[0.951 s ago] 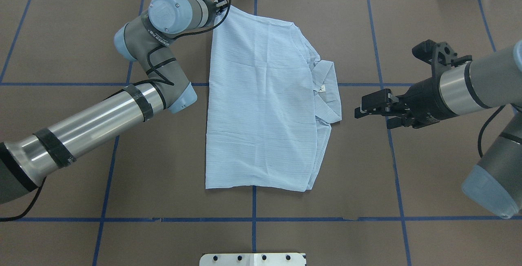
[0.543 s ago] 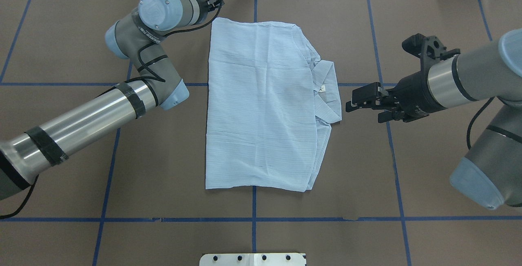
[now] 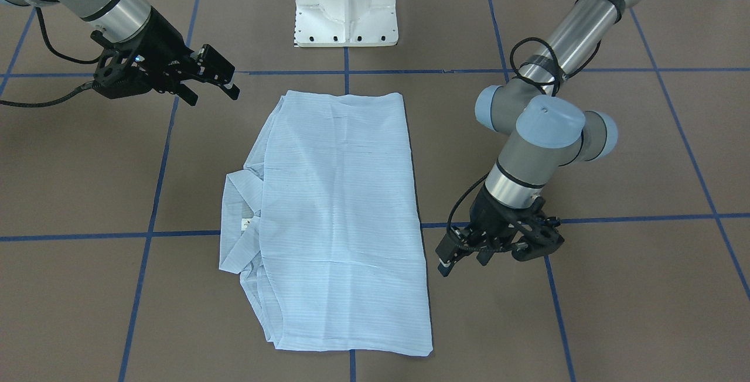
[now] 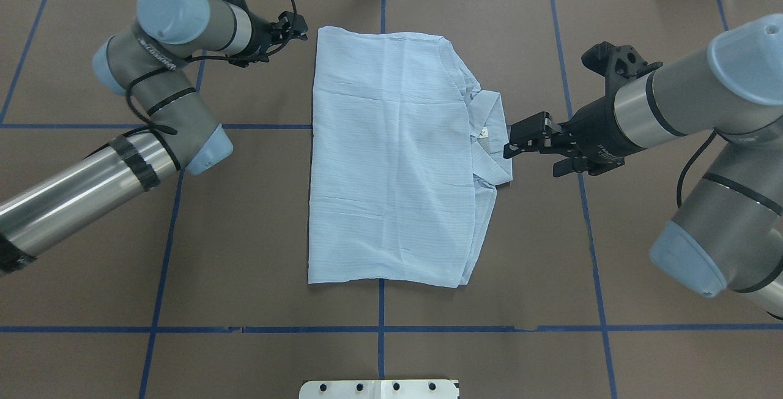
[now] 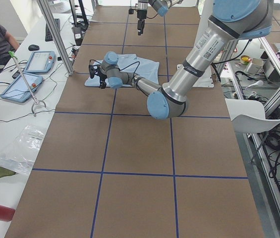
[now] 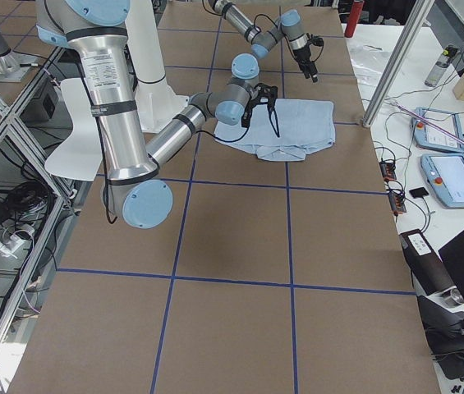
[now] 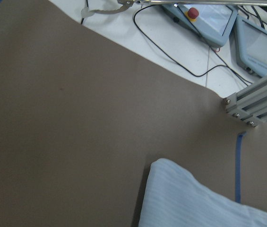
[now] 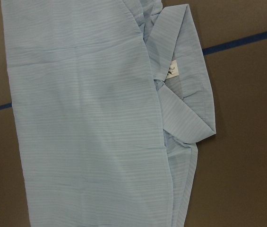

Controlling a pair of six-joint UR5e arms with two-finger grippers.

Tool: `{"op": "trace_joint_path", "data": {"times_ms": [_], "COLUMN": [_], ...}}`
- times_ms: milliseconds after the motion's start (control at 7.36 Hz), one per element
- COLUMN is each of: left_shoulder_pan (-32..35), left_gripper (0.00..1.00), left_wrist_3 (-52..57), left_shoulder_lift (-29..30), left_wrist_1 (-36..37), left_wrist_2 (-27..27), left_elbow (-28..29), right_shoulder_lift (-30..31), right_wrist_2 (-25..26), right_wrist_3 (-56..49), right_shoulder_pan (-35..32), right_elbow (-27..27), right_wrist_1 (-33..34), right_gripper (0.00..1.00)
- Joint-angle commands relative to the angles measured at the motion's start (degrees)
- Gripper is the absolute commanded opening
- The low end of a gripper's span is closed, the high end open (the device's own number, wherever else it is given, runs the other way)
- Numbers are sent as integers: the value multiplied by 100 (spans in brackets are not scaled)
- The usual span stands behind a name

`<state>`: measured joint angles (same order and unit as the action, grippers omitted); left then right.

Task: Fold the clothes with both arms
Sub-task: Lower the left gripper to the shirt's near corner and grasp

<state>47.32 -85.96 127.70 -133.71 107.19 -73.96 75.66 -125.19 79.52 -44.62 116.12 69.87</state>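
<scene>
The pale blue striped shirt (image 4: 391,154) lies folded flat in a tall rectangle on the brown table; it also shows in the front view (image 3: 340,218). Its collar (image 4: 492,136) with a white label sticks out on the right side. My left gripper (image 4: 298,26) is open and empty, just left of the shirt's far left corner, raised above the table (image 3: 460,262). My right gripper (image 4: 520,148) is open and empty, hovering beside the collar. The right wrist view looks down on the collar (image 8: 180,80). The left wrist view shows the shirt's corner (image 7: 194,203).
The white pedestal base (image 3: 345,4) stands at the table's near edge. An aluminium post (image 7: 256,104) rises at the far edge by the shirt's corner, with tablets (image 5: 38,62) and cables beyond. Blue tape lines (image 4: 165,234) cross the brown table.
My left gripper has let go of the shirt's far left corner, which dropped flat, and has drawn away to the left. My right gripper has moved left up to the collar.
</scene>
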Motion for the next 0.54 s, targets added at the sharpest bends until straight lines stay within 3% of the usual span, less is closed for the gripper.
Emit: {"op": "trace_joint_path", "data": {"times_ms": [0, 272, 408], "left_shoulder_pan": [-352, -1369, -2010], "left_gripper": [100, 100, 100], "left_wrist_3": [-349, -1628, -2078], "left_shoulder_lift": [-1136, -1992, -2082], "left_wrist_1": [609, 627, 740], "left_wrist_2": [206, -143, -650], "left_elbow": [-1885, -3154, -3307], "right_shoulder_lift": [71, 159, 203], "right_wrist_2": [309, 417, 417], "right_wrist_3": [11, 11, 11], "right_shoulder_pan": [189, 400, 427], "right_elbow": [7, 42, 68], "right_wrist_1": [53, 53, 44], "right_gripper": [100, 100, 100]}}
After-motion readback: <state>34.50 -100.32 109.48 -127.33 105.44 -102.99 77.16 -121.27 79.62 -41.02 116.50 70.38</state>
